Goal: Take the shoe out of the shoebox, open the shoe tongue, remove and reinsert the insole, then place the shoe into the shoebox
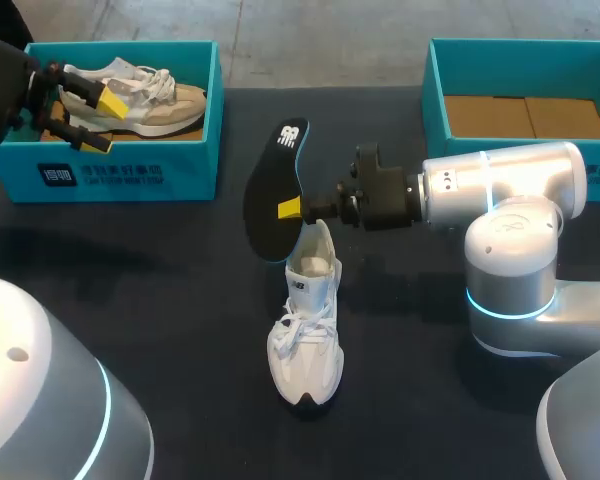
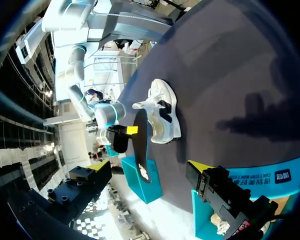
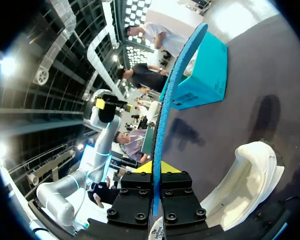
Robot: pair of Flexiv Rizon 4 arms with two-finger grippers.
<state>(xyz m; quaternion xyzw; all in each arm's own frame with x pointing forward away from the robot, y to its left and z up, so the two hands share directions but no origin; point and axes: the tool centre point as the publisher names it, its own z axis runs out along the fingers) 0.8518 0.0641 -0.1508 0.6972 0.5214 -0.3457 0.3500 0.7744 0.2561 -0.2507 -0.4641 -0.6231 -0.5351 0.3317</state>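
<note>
Yellow-tipped right fingers (image 3: 144,168) tight on the black insole (image 1: 270,200), left fingers (image 1: 107,98) wide apart over the shoebox (image 1: 120,170)

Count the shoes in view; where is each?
2. One white shoe on the table, mid-view, just under the insole held in the right gripper. One beige shoe inside the left shoebox, by the left gripper. None seen in the right shoebox.

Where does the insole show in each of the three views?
Head view: insole mid-table, above the white shoe, held in the right gripper.
Left wrist view: insole upright beside the white shoe.
Right wrist view: insole edge-on between the right gripper's fingers.
Shared landmark: the white shoe.
</note>
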